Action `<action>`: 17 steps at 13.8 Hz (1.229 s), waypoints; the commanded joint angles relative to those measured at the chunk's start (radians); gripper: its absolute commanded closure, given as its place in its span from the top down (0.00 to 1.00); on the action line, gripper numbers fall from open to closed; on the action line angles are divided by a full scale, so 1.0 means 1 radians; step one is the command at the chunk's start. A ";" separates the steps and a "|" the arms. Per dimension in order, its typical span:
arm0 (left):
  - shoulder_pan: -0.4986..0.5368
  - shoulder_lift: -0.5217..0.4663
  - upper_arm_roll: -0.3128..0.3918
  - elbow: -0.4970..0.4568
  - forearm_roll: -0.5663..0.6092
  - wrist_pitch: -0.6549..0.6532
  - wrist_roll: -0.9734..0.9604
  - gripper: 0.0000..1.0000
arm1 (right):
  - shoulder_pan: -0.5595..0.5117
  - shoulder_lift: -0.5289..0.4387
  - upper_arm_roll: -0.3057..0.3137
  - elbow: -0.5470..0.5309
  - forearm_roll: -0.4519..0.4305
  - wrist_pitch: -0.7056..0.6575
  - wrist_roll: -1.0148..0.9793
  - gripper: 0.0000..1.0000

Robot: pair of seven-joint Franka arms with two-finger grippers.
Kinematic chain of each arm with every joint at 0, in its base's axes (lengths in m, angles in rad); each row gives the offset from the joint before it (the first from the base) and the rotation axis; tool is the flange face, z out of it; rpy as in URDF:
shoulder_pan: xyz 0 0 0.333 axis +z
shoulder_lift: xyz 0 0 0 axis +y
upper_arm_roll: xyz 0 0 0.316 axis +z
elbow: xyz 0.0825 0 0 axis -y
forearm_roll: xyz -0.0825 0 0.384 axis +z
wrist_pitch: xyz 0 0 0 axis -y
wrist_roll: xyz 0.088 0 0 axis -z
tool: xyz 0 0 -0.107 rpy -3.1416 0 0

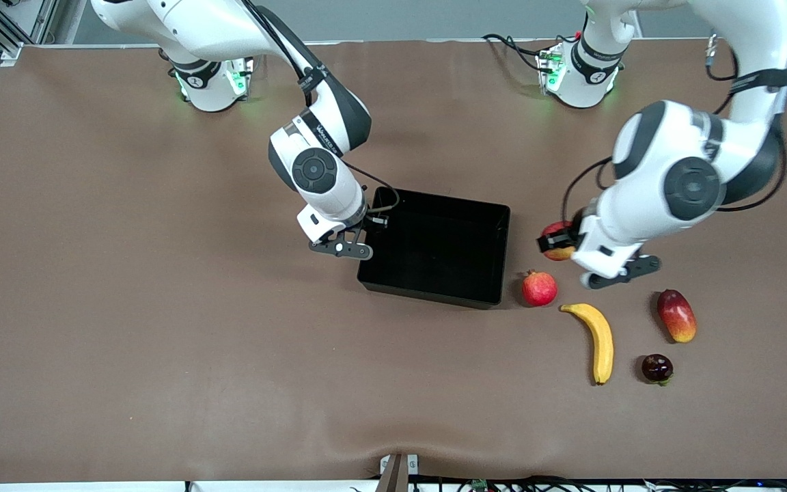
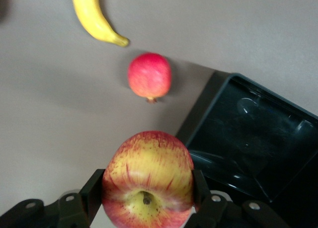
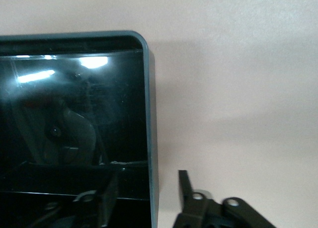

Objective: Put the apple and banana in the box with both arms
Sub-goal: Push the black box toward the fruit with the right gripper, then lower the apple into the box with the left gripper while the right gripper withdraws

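Your left tool (image 2: 148, 200) is shut tight on the apple (image 2: 147, 187). The box (image 1: 434, 246) lies toward frame left, so move that way. Your right tool (image 3: 149, 198) straddles the box wall, fingers apart, empty.

1. apple (image 2: 147, 181): red with yellow streaks
2. banana (image 1: 599, 339): plain yellow
3. box (image 1: 438, 296): glossy black
4. pomegranate (image 1: 539, 288): pinkish-red
5. mango (image 1: 676, 316): red-yellow
6. bench (image 1: 127, 307): brown
7. arms: white, black bands
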 commanded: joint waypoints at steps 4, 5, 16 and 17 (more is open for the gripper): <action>-0.133 0.052 0.004 -0.055 -0.002 0.125 -0.207 0.00 | -0.068 -0.076 -0.013 0.009 0.000 -0.052 -0.023 1.00; -0.148 0.073 0.004 -0.070 0.000 0.168 -0.236 0.00 | -0.100 -0.095 -0.013 0.011 0.000 -0.095 -0.070 1.00; -0.239 0.302 0.012 -0.090 0.076 0.393 -0.334 0.00 | -0.553 -0.326 -0.013 -0.041 0.002 -0.359 -0.736 1.00; -0.239 0.311 0.012 -0.090 0.076 0.402 -0.334 0.00 | -0.593 -0.342 -0.013 -0.041 0.002 -0.388 -0.786 1.00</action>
